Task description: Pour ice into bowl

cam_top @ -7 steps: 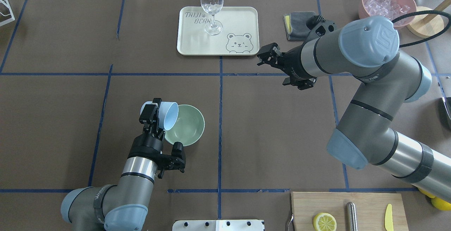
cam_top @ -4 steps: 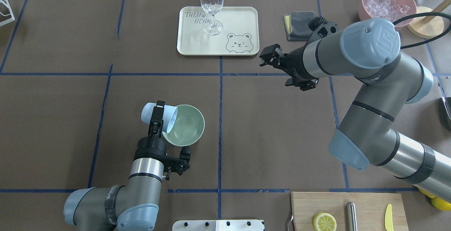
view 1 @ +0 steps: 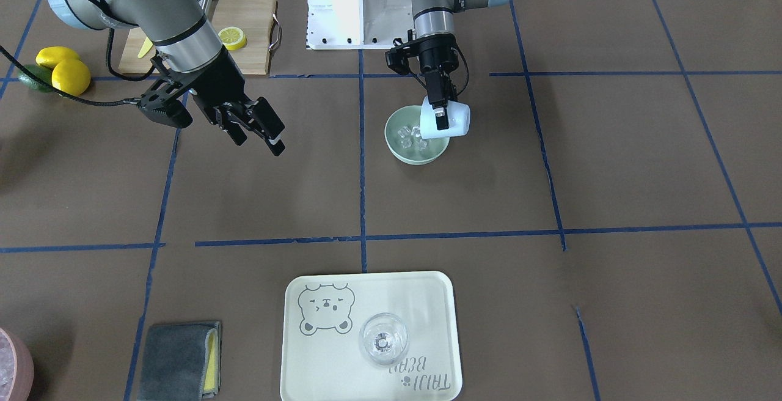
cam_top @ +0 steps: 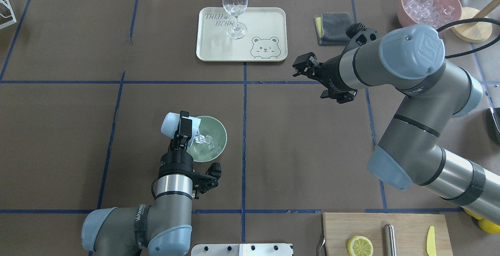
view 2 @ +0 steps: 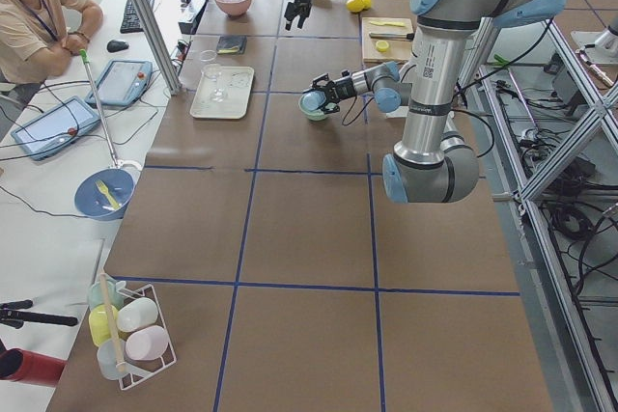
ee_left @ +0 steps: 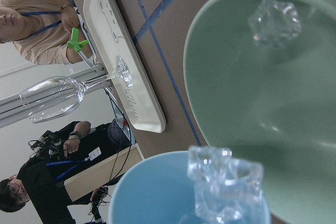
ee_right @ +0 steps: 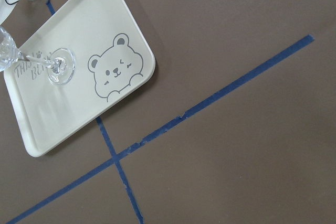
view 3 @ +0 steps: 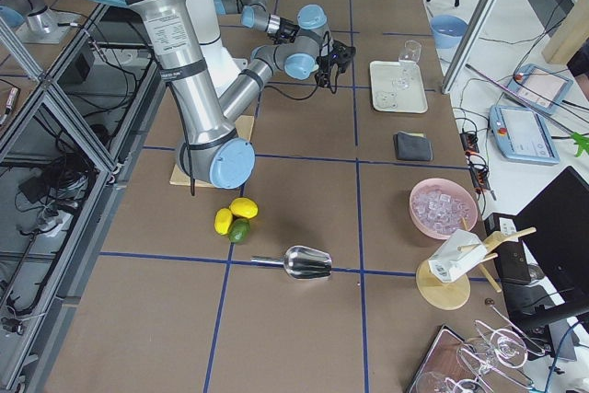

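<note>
Left jaws clamp the cup [cam_top: 170, 124], tipped over the bowl [cam_top: 220, 142] rim; ice [cam_top: 205, 141] lies in the bowl, more at the cup's mouth. Right jaws stand apart, well away from the bowl.

Here's the table [cam_top: 304, 150], brown-covered and cut into squares by blue tape lines [cam_top: 244, 104]. At the far middle sits a cream bear-print tray [cam_top: 211, 43]. To its right is a folded grey cloth [cam_top: 332, 27], then a pink bowl [cam_top: 403, 14] out in the corner. The mint-green bowl [cam_top: 219, 134] rests just left of the centre line. On the near edge lies a wooden cutting board [cam_top: 351, 224]. Toward the right end, two lemons [view 3: 244, 207] huddle with a lime [view 3: 239, 232], and a metal scoop [view 3: 304, 262] lies near them.
</note>
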You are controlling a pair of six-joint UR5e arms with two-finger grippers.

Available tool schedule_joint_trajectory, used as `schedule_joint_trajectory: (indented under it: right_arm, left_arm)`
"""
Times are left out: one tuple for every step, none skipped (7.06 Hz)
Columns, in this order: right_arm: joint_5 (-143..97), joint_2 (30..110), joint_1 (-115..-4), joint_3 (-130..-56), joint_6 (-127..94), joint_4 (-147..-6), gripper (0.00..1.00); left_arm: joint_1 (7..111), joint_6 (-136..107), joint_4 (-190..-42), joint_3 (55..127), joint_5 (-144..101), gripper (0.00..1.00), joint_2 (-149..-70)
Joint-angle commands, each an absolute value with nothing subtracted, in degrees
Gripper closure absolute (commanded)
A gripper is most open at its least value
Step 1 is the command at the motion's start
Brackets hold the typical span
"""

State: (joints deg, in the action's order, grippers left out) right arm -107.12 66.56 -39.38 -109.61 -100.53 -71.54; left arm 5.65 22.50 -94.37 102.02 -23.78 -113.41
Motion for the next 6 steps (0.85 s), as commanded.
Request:
schedule_joint_trajectory:
  right_arm:
    - [-107.14, 66.88, -39.37, -109.69, -100.63, -71.54, 0.00]
    - [-107.14, 66.88, -39.29, -109.60, -100.63, -71.54, 0.00]
    - [-107.14, 66.88, -39.29, -109.69, -100.63, -71.46, 0.00]
    - [-107.14, 66.88, -39.29, -109.60, -100.55, -71.46, 0.00]
    - [-107.14, 66.80, -39.29, -109.60, -100.29, -71.46, 0.00]
    - [-107.14, 66.71, -39.29, -109.34, -99.94, -71.46, 0.00]
  left_arm:
    - [5.63, 22.50, -91.51, 102.04, -22.85, 1.00, -113.55]
    - [5.71, 22.50, -91.32, 102.13, -22.50, 1.00, -113.55]
    - [5.89, 22.06, -91.32, 102.56, -22.59, 1.00, -113.47]
    - [5.89, 21.89, -91.32, 103.44, -22.59, 1.00, -112.86]
    - [5.98, 21.80, -91.32, 103.53, -22.59, 1.00, -112.68]
    - [5.98, 20.40, -91.32, 103.88, -22.76, 1.00, -112.68]
